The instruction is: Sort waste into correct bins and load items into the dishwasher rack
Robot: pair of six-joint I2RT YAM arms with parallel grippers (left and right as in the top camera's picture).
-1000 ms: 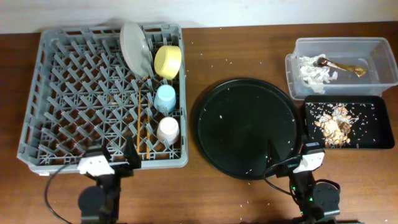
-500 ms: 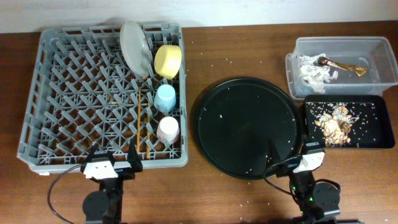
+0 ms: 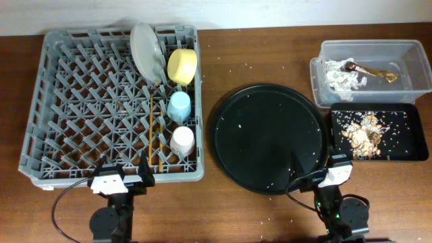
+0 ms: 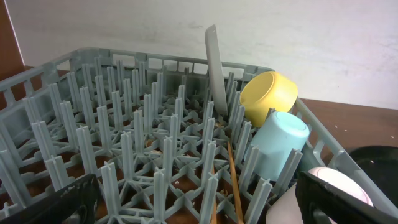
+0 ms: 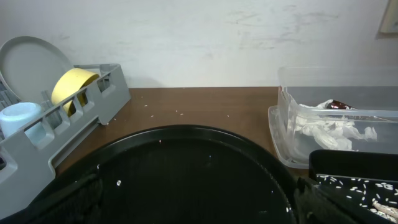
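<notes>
Nearest, the left pincer [image 4: 196,193] gapes wide and empty just at the rack's [image 3: 67,101] near wall; the right pincer [image 5: 199,186], equally wide and empty, hangs over the near rim of the round tray [image 3: 268,138]. A careless forward move on the left could jolt the rack. That might roll the pink cup [image 3: 182,140], shift the chopsticks [image 3: 152,128] beside the blue cup [image 3: 179,106], or tip the leaning plate [image 3: 147,50] onto the bowl [image 3: 182,66] at the far side. On the right, scraps [image 3: 364,135] lie in the black tray [image 3: 412,111]; napkins [image 3: 341,75] and wrapper [image 3: 371,69] sit in the tub [image 3: 412,50] beyond. Since a second ago the left arm has drawn back nearer; nothing else moved.
</notes>
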